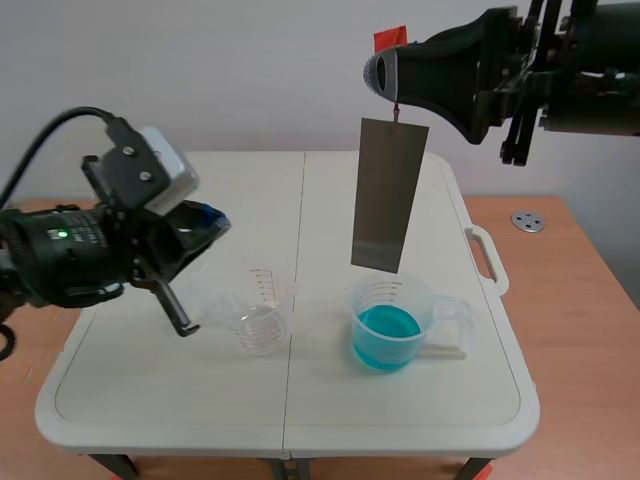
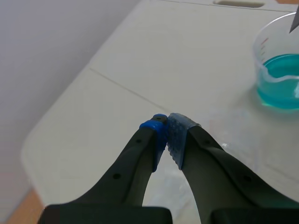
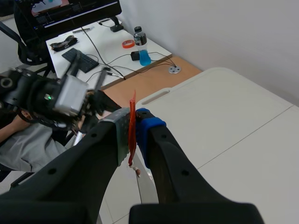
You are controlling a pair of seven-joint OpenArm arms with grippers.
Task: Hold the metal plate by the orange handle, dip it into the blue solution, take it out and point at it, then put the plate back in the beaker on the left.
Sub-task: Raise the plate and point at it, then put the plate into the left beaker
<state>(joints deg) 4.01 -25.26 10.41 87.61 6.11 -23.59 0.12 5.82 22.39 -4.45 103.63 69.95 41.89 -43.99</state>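
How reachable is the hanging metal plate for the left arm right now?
Probably yes. The metal plate hangs in open air from the right gripper, above the blue solution beaker. The left gripper, jaws shut, sits lower, near the empty beaker, with nothing between it and the plate.

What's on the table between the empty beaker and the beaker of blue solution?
Nothing: the scene view shows only bare table between the empty beaker and the beaker of blue solution.

The right gripper (image 1: pixel 385 78) hides most of the orange handle (image 1: pixel 391 39). In the left wrist view, the beaker of blue solution (image 2: pixel 279 81) is cut off.
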